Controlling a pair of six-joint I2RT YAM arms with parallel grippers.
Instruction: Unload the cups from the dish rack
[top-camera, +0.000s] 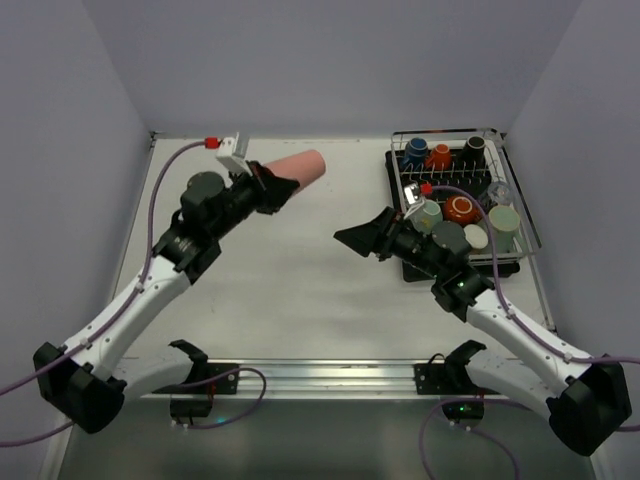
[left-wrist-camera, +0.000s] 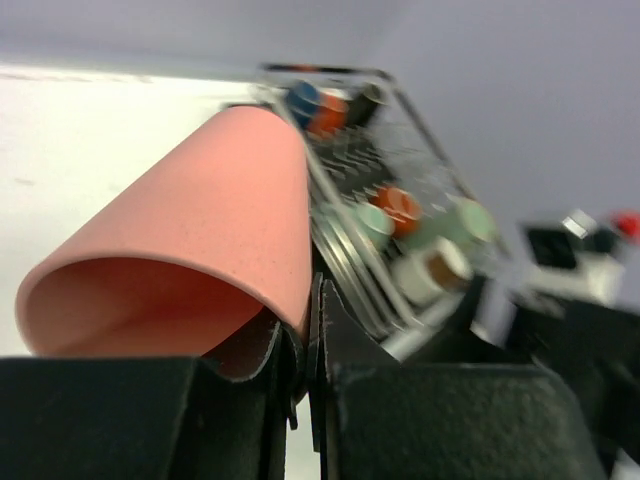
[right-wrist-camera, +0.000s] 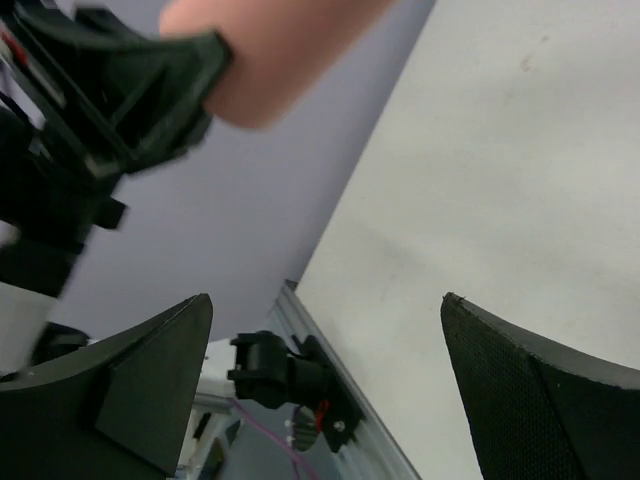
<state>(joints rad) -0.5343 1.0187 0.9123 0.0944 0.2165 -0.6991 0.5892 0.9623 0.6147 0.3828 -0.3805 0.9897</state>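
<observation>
Pointing right, salmon-pink tumbler (top-camera: 297, 167) is clamped by left gripper (top-camera: 268, 188), just left of centre; right gripper (top-camera: 352, 238) is spread wide, empty.

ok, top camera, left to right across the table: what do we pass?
left gripper, clamped on the salmon-pink tumbler → right gripper, open and empty → dish rack

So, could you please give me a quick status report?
Left gripper shut on tumbler rim, over table. Right gripper open, empty. Several cups in rack. Nothing blocking.
</observation>
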